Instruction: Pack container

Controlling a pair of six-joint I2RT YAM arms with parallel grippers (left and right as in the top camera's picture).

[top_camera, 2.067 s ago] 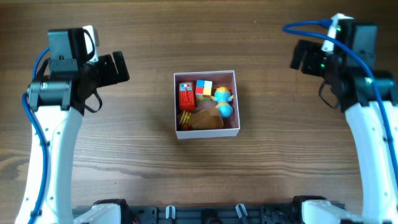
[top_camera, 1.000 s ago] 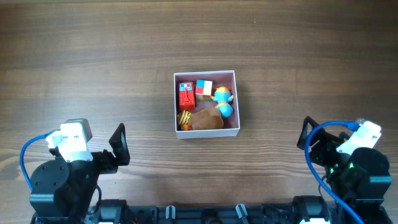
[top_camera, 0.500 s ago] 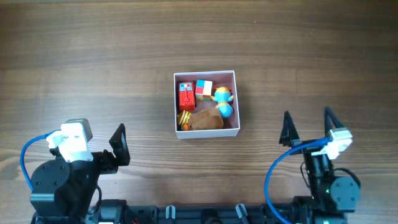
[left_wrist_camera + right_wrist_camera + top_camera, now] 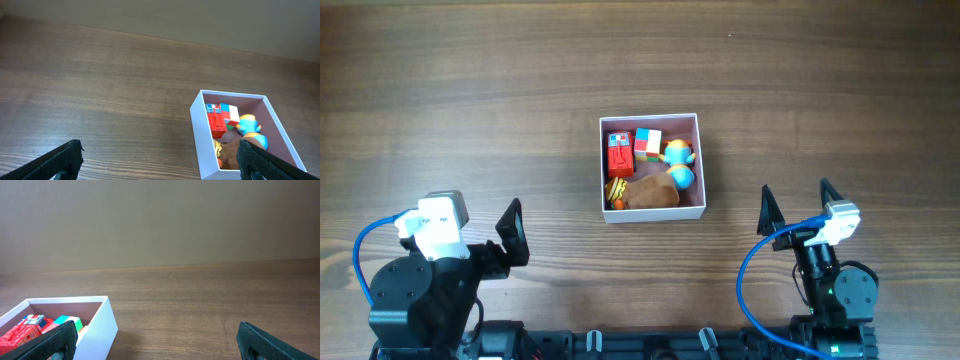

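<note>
1. We start with the left gripper: its jaws stand wide apart and hold nothing, with only wooden table showing between them. It is held high at the near left edge, well apart from the box.
2. On to the container, sitting mid-table: it is square, shallow and lidless, with thin white walls. Its dusty-pink inside shows along the far and right sides.
3. Inside, from the left, we spot a red toy by the left wall and a multicoloured cube just beside it. A blue-and-orange figure sits toward the right wall, and a brown lump lies along the near wall.
4. Last, the right gripper: it is spread wide too, gripping nothing, at the near right edge and well apart from the container.
</note>
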